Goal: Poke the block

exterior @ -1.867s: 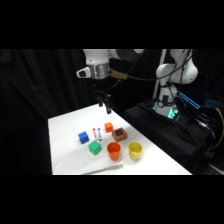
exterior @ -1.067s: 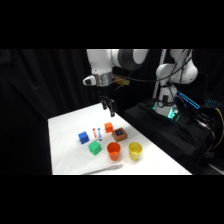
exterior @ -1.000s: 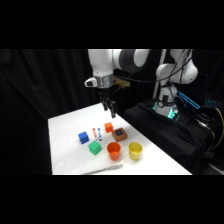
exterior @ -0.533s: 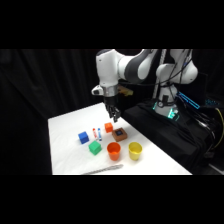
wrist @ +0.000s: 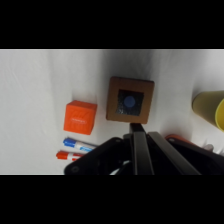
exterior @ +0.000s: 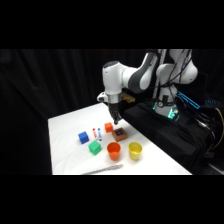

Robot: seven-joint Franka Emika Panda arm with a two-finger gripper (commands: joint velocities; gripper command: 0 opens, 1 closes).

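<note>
Side view: the block [exterior: 119, 133] is placed near the table's [exterior: 65, 125] right edge, directly beneath the gripper [exterior: 116, 122]. A small cube [exterior: 108, 127] is set just left of the block, two markers [exterior: 96, 133] beside it, two further cubes [exterior: 83, 137] farther left. Two cups [exterior: 114, 150] are positioned in front, tongs [exterior: 102, 170] nearest the front edge.

Dim, dark surroundings, table [exterior: 65, 135] lit, perhaps slightly blurred

On the white desk [exterior: 65, 135]: orange cube [wrist: 80, 117], blue cube [exterior: 83, 137], green cube [exterior: 94, 148], orange cup [exterior: 114, 150], yellow cup [exterior: 134, 150], two markers [wrist: 75, 149]
</note>
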